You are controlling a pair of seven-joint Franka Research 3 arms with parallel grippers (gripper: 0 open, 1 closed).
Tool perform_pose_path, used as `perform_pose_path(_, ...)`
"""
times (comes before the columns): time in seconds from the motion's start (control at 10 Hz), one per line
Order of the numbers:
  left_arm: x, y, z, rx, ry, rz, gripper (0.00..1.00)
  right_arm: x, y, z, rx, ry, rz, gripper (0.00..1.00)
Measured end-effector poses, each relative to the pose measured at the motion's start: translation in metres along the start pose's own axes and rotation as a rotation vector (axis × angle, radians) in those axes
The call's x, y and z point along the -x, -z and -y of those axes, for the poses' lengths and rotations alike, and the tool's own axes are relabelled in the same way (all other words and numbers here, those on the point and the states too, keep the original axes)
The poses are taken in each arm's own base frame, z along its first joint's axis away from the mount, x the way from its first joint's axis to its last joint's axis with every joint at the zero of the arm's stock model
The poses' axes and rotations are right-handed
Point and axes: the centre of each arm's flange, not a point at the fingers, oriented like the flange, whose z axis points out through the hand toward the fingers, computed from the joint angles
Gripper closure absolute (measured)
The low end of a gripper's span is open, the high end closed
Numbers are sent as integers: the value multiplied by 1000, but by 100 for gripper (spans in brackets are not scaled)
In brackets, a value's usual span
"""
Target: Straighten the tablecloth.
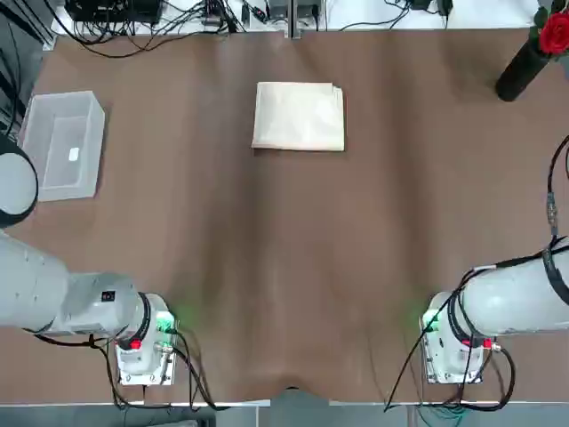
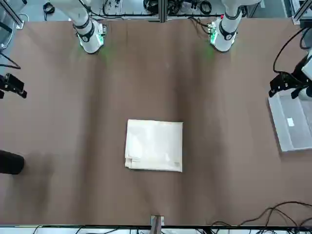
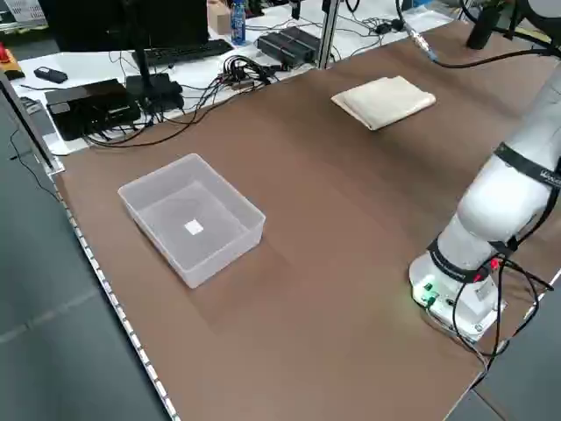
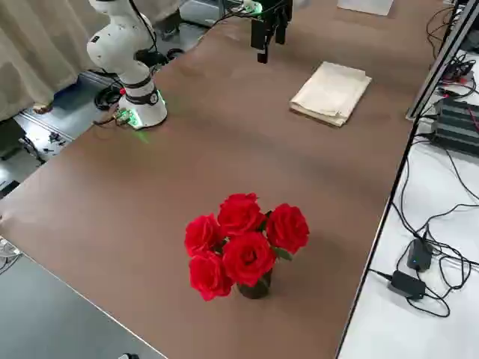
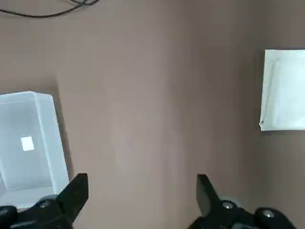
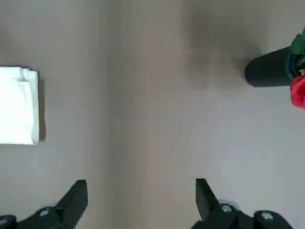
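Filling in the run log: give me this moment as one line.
stage: not started | tablecloth: folded, far centre of table | left gripper: open, raised, empty | right gripper: open, raised, empty

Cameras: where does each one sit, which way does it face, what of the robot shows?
Top: overhead; tablecloth, both arm bases near edge.
Front: across the table, facing the robot; both bases far.
Left side: raised at robot's left; clear bin, one arm base.
Right side: raised at robot's right; roses, one arm, a gripper.
Left wrist: looks down past left gripper, open.
Right wrist: looks down past right gripper, open; black vase.
All six show the folded tablecloth.
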Motion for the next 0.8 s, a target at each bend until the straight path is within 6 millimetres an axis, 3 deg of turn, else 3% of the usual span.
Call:
perform_pose_path(0.4, 0, 0, 0, 0, 1, 0, 0, -4, -5, 11, -13, 16, 7, 0)
perform_pose_path(0.6, 0, 0, 2, 0, 3, 0, 0, -24, -27, 53, -76, 36, 5, 0)
perform_pose_path(0.8, 0, 0, 2, 0, 2, 0, 0, -65, -74, 125, -98, 48, -65, 0)
